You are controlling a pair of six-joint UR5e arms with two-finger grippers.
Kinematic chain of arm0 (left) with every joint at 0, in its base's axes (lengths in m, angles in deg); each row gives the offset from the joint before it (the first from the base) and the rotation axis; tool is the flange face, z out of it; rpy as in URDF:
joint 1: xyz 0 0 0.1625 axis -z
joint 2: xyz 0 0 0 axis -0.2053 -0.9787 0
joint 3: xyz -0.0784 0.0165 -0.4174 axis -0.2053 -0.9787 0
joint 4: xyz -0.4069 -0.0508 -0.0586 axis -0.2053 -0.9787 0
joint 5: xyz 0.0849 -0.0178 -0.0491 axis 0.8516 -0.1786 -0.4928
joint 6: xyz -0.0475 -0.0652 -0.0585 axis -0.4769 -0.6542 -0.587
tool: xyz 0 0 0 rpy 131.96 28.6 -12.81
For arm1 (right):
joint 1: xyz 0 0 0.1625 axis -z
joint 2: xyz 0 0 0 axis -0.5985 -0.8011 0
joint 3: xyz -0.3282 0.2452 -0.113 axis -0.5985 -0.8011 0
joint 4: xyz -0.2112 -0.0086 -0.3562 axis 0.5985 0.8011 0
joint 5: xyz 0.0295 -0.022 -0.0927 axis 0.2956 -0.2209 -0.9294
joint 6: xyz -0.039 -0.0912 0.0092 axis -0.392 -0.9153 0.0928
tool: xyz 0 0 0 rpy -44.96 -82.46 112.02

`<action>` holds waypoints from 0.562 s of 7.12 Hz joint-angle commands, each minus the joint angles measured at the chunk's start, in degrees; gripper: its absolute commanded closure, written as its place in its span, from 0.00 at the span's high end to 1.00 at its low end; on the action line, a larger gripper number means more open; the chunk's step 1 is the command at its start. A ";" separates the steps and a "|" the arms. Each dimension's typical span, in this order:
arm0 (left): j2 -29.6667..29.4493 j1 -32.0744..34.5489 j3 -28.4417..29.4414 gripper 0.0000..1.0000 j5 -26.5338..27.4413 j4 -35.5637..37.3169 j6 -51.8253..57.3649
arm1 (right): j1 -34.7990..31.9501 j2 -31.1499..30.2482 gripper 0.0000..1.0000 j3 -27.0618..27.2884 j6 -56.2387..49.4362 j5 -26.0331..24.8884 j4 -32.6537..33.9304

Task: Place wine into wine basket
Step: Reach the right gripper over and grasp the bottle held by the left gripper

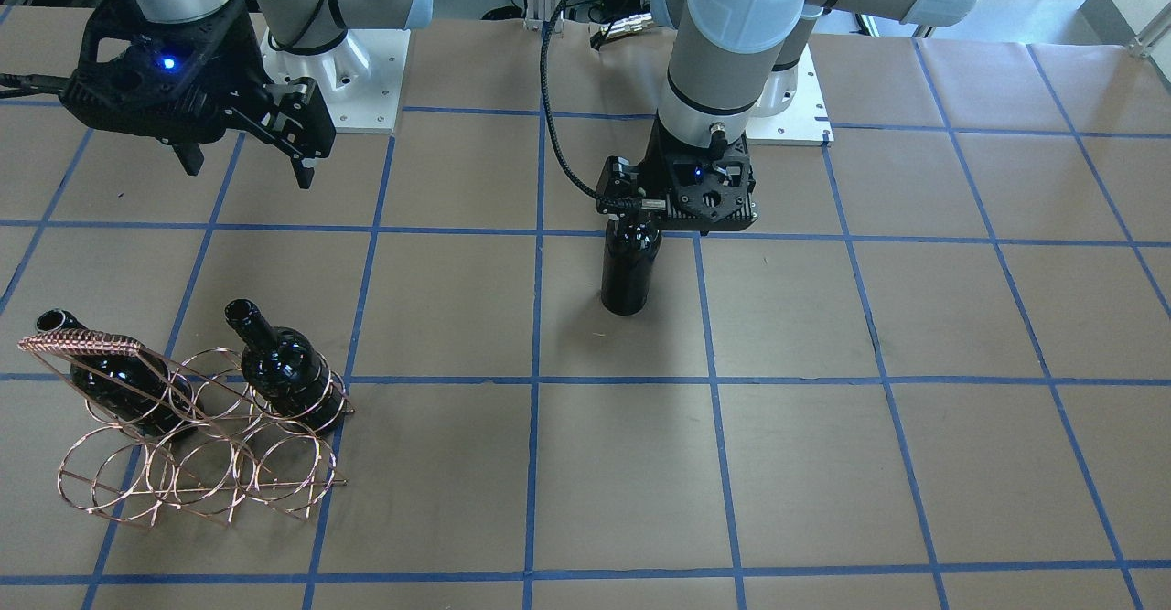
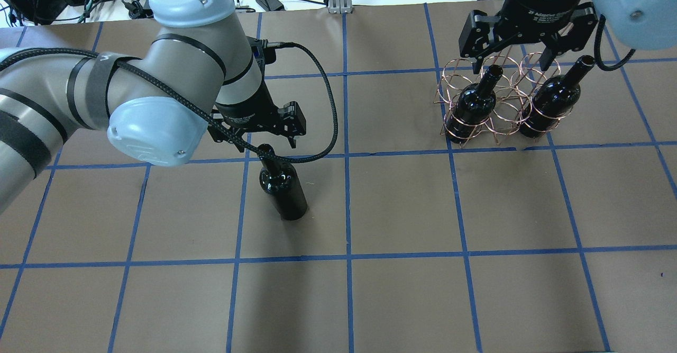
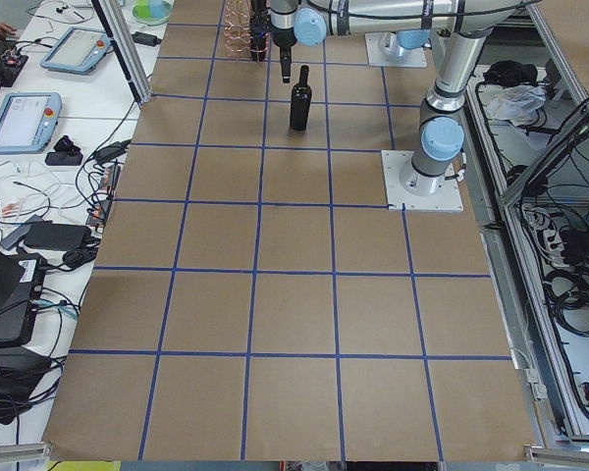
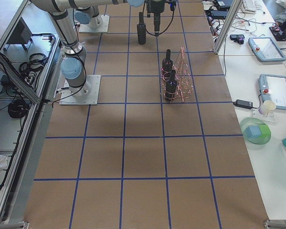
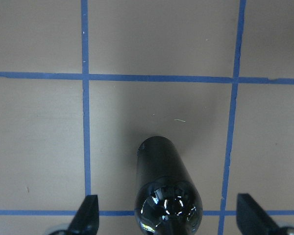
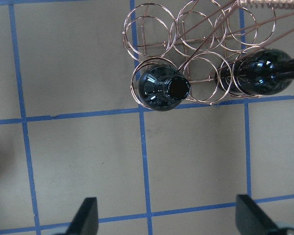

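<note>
A glossy black wine bottle [image 2: 283, 189] stands upright near the table's middle; it also shows in the front view [image 1: 629, 272]. My left gripper [image 2: 264, 144] is just above it, open. In the left wrist view its fingers [image 5: 88, 215] stand wide apart on either side of the bottle's shoulder [image 5: 167, 196], not touching it. The copper wire wine basket [image 2: 502, 120] holds two more black bottles, one [image 2: 473, 104] beside the other [image 2: 552, 99]. My right gripper [image 2: 513, 66] hovers open and empty above the basket [image 6: 196, 49].
The table is brown paper with a blue tape grid [image 1: 535, 381]. The arm bases [image 1: 366, 89] stand at the robot's edge. Tablets and cables [image 3: 39, 118] lie beyond the table's far side.
</note>
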 commanded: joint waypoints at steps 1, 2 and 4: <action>0.08 -2.40 10.63 1.00 0.33 -9.92 1.48 | -6.49 2.98 1.00 0.03 9.57 -0.19 1.40; 0.34 -6.94 13.39 1.00 2.51 -10.23 10.72 | -10.89 4.92 1.00 0.03 14.94 -0.02 4.02; 1.39 -14.33 14.04 1.00 4.62 -11.63 14.14 | -19.07 5.81 1.00 0.03 21.21 3.04 6.23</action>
